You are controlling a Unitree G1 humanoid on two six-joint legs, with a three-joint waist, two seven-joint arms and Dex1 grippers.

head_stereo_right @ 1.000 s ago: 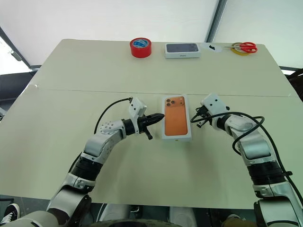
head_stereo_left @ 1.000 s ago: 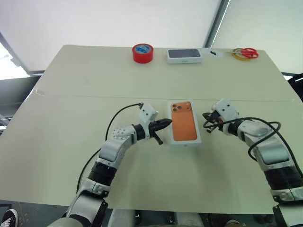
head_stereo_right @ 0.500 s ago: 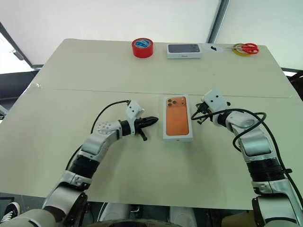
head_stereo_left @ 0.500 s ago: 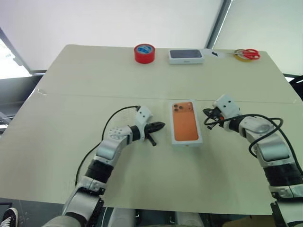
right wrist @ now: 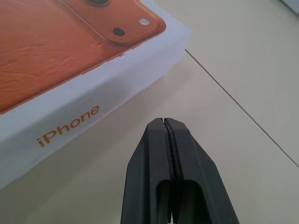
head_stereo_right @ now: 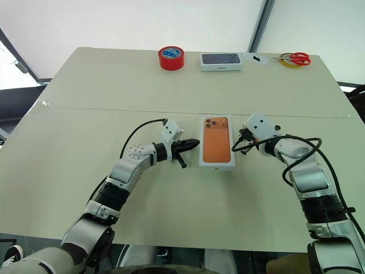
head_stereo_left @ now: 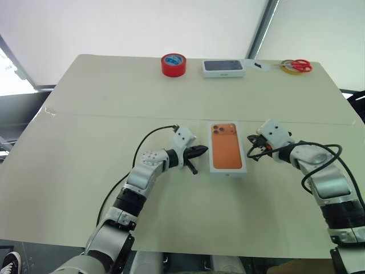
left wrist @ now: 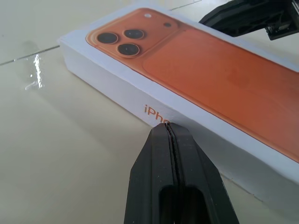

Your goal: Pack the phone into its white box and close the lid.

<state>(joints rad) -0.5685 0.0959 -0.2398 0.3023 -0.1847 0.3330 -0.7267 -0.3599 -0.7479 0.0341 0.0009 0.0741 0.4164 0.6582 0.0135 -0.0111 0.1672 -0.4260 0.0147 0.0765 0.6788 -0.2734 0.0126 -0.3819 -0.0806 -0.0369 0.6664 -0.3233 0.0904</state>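
Two tools flanked the white cardboard box (head_stereo_left: 228, 154) as I watched from my station: it lay flat near the middle of the pale beige counter (head_stereo_left: 85, 142), its lid closed, with an orange phone and a three-lens camera cluster pictured on top and orange "iPhone" lettering along its long sides. I could not see the phone itself, only that printed picture.

My left tool (head_stereo_left: 201, 151) sat just beside the box's left long side, its two black fingers (left wrist: 174, 186) clenched together on nothing, the tip close against the lettered wall in the left wrist view; whether it actually touched I could not tell. My right tool (head_stereo_right: 235, 148) was just off the box's right long side, near the camera end, fingers (right wrist: 168, 177) likewise pressed shut and empty, with a sliver of bare counter between tip and box in the right wrist view.

Along the far edge I saw a red roll of tape (head_stereo_left: 172, 64), a flat white box with a dark top picture (head_stereo_left: 223, 68), and red-handled scissors (head_stereo_left: 295, 65) lying on a yellow ring, all well apart from the box.
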